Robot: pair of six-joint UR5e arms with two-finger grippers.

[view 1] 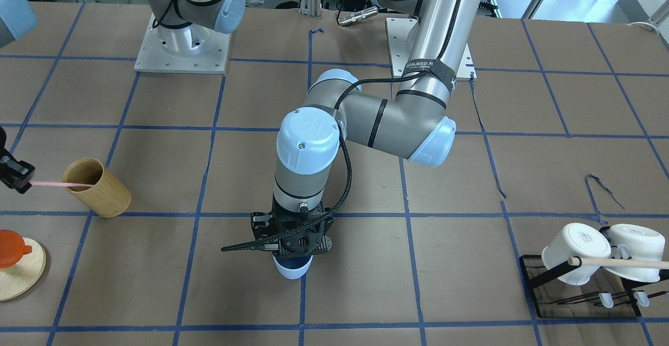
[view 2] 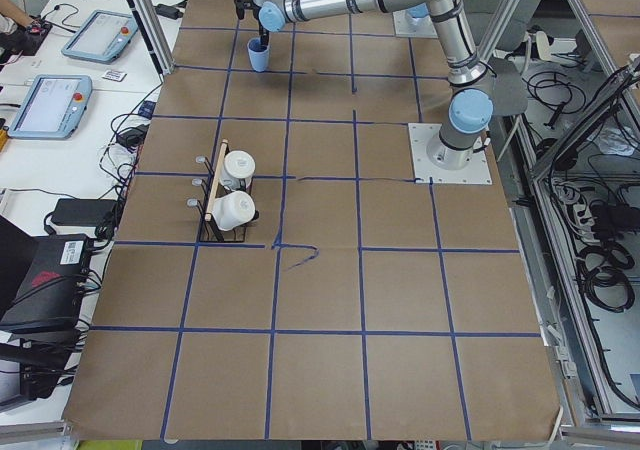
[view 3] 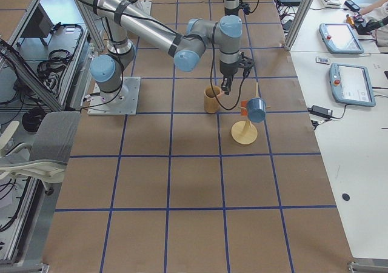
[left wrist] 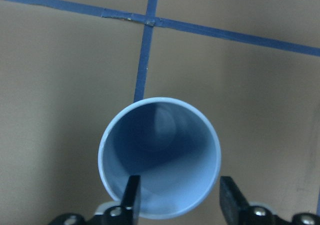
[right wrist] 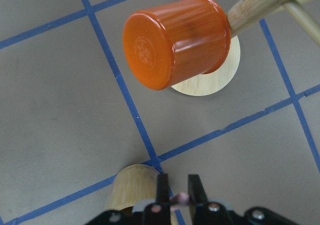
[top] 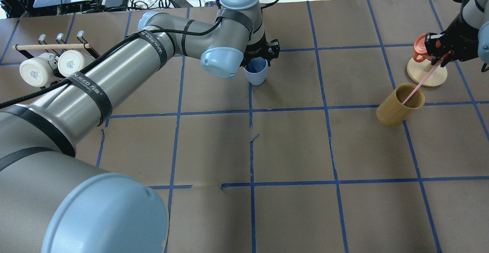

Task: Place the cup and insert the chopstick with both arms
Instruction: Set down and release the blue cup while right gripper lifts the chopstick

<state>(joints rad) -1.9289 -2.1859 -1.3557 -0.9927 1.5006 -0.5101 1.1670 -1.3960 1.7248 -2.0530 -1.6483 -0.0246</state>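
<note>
The pale-blue cup (top: 256, 72) stands upright on the brown paper on a blue tape line, also in the front view (view 1: 292, 269). My left gripper (left wrist: 180, 197) is right above it, open. One finger (left wrist: 131, 192) hangs inside the rim and the other finger (left wrist: 230, 197) outside it. The cup (left wrist: 160, 155) is empty. My right gripper (top: 439, 52) is closing on the upper end of the pink chopstick (top: 420, 81). The stick's lower end sits inside the tan wooden holder (top: 399, 109). In the front view the chopstick (view 1: 62, 184) runs from my right gripper (view 1: 18, 176) into the holder's mouth.
An orange cup (right wrist: 175, 42) hangs on a wooden stand with a round base (top: 429, 79), close to the holder. A black rack (view 1: 538, 273) with two white mugs and a wooden rod (view 1: 622, 263) stands at the table's other end. My left arm stretches across the middle.
</note>
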